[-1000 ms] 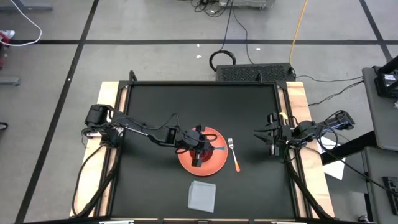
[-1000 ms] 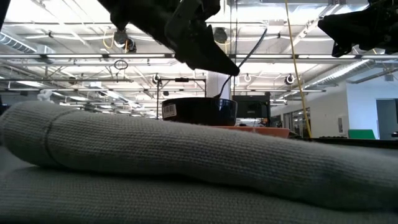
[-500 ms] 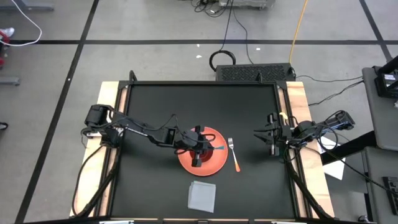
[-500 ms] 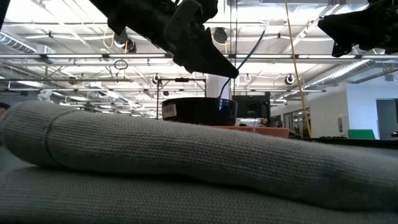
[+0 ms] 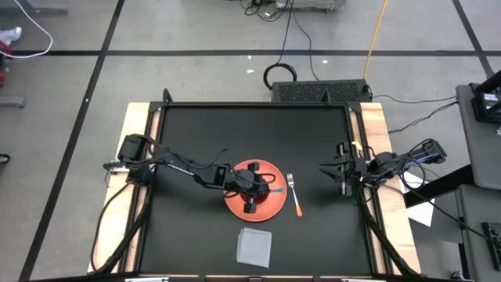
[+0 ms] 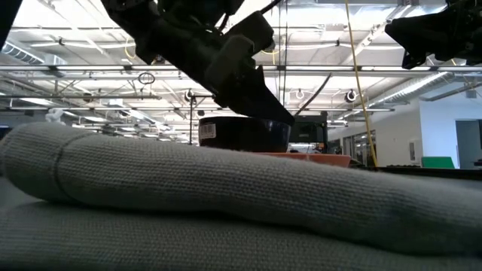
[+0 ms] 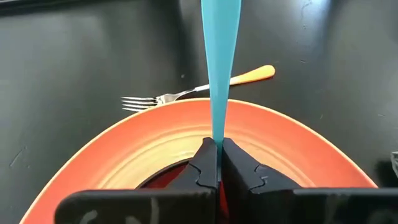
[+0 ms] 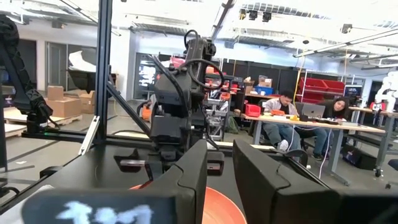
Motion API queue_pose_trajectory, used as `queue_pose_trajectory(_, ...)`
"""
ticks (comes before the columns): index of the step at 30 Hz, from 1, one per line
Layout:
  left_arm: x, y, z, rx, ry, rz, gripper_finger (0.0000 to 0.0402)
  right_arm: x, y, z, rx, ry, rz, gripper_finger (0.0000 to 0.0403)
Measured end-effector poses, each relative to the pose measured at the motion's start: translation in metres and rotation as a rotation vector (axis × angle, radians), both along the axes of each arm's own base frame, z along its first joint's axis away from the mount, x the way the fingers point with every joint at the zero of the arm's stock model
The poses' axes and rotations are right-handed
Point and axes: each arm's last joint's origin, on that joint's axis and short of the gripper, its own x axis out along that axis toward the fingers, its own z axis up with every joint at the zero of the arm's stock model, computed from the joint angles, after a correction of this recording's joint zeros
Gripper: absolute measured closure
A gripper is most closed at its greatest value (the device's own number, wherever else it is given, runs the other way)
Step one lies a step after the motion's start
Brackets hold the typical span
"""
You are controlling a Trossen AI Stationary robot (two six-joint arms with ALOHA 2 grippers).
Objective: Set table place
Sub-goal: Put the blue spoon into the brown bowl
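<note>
1. The left pincer (image 7: 218, 163) hangs low over the orange plate (image 7: 298, 152), its two fingers pressed together on the thin end of a blue utensil handle (image 7: 219, 68). The working end is out of sight, so whether it is a spoon or a knife I cannot tell.
2. The handle looks like light, stiff, smooth plastic. I judge it may pivot or slide in so small a pinch; a hold nearer its middle would steady it.
3. The plate sits near the middle of the desk (image 5: 196, 129), with a dark bowl (image 6: 245, 133) standing on it. Both look rigid and possibly breakable, best taken by the rim.
4. A fork (image 5: 294, 193) with an orange handle lies flat on the desk just beside the plate, towards the right arm. It lies low, so it would want a pinch across the handle.
5. A grey folded cloth (image 5: 254, 246) lies on the near side of the plate, apart from it. It is soft and limp and will sag when lifted.
6. The right pincer (image 5: 338, 177) waits at the desk's right edge, fingers spread slightly.
7. The left wrist view best shows the blue handle in the grip. The high view gives the layout of plate, fork and cloth. The low view alone shows the bowl's side and its label, with the cloth filling the foreground. The right wrist view shows people seated at a far table.
</note>
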Motion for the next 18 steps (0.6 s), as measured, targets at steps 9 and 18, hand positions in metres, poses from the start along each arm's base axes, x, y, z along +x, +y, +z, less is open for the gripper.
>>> queue_pose_trajectory(9,0.0003,-0.0034,-0.0014,-0.001,0.001,-0.033,0.0397,0.0,0.0,-0.0001,-0.002,0.001,0.0,0.0335)
queue_pose_trajectory(18,0.0,-0.0046,-0.0015,0.008,0.002,-0.045,0.0364,0.0001,0.0,-0.0002,-0.001,0.001,0.0,0.0335)
